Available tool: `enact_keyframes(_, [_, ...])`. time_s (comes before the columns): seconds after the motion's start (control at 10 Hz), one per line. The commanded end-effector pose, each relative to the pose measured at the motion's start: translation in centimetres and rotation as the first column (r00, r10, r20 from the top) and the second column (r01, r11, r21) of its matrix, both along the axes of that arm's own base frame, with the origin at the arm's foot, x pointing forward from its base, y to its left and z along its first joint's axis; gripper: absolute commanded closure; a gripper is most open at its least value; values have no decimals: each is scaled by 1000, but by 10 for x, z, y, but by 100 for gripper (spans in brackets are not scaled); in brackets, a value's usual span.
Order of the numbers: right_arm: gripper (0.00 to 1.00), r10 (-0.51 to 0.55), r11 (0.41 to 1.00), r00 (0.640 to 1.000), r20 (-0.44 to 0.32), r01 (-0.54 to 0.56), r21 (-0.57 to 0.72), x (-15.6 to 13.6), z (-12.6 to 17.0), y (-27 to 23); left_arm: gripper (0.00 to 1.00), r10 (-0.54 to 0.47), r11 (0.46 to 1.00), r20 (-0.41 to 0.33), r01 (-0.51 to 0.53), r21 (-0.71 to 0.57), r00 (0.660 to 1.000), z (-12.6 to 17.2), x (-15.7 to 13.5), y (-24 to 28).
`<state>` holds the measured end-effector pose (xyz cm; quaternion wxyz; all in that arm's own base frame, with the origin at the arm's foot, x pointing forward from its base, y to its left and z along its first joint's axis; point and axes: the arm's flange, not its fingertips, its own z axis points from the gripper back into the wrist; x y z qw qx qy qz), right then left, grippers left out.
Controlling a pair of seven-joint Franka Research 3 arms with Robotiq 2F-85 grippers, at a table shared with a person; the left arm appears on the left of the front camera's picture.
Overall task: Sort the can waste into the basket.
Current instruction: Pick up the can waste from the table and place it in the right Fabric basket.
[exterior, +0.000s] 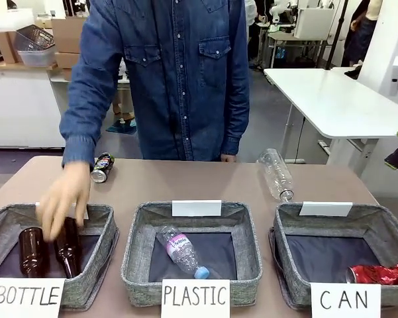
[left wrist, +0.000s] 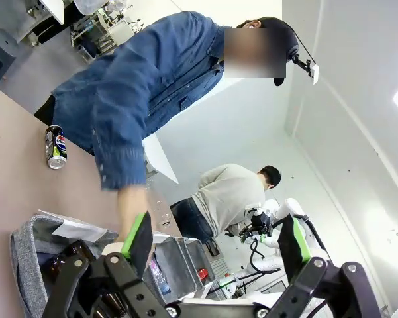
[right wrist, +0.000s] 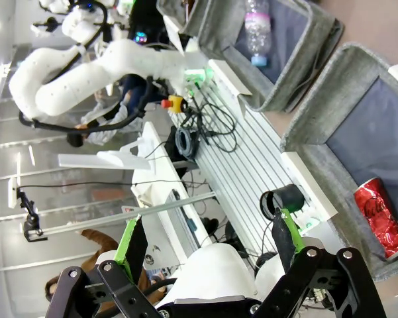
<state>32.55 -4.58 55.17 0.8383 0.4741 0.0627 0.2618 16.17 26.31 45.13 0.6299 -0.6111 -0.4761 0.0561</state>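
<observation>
Right, the desk (exterior: pixel 185 182) is a flat, matte brown top, and a person (exterior: pixel 172 73) in a blue denim shirt stands at its far side.

**Baskets:** Three rectangular baskets of grey woven fabric with dark bottoms sit in a row at the near edge. Each has a white hand-lettered sign.
- The CAN basket (exterior: pixel 377 222) is the reference.
- The PLASTIC basket (exterior: pixel 136 248) is just left of it.
- The BOTTLE basket (exterior: pixel 0 222) is farthest left of it.

**Bottles:**
- A clear plastic bottle (exterior: pixel 276 173), ribbed, lies on the desk just beyond the CAN basket's far left corner.
- A blue-capped bottle (exterior: pixel 180 250), also clear, lies in the PLASTIC basket.
- Two brown glass bottles (exterior: pixel 30 255) are in the BOTTLE basket.

**Cans:**
- The red can (exterior: pixel 379 273) is crushed, shiny, crumpled metal. It lies inside the CAN basket at its near right corner.
- The dark can (exterior: pixel 102 167) is a cylinder with silver ends and a red-white-blue logo. It lies on its side on the desk, well left of the CAN basket and farther back.

**Fingers:**
- The left fingers (left wrist: pixel 140 235) have black links and green pads, are spread wide and hold nothing. In the left wrist view the dark can sits up-left of them, well apart.
- The right fingers (right wrist: pixel 134 242) are of the same build, also wide apart and empty. In the right wrist view the red can lies off to their right inside the CAN basket, not touching.

**Hand:** The person's hand (exterior: pixel 63 202) is motion-blurred, digits pointing down, over the BOTTLE basket at the brown glass bottles. I can't tell whether it touches them.
</observation>
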Motion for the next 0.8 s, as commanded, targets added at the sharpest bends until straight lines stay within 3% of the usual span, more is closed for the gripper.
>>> enact_keyframes(0.0, [0,19,1000,1000,12,-19,-7,-1,0,-4,0,-13,999,-33,14,36,999,5,7,-4])
enact_keyframes(0.2, [0,19,1000,1000,12,-19,-7,-1,0,-4,0,-90,987,-132,106,119,987,19,39,-12])
enact_keyframes(0.3, [0,19,1000,1000,12,-19,-7,-1,0,-4,0,-127,980,-120,143,141,985,26,52,-16])
enact_keyframes(0.5, [0,19,1000,1000,12,-19,-7,-1,0,-4,0,-144,939,-215,202,279,966,54,101,-44])
enact_keyframes(0.7, [0,19,1000,1000,12,-19,-7,-1,0,-4,0,-153,814,-380,335,475,912,87,176,-95])
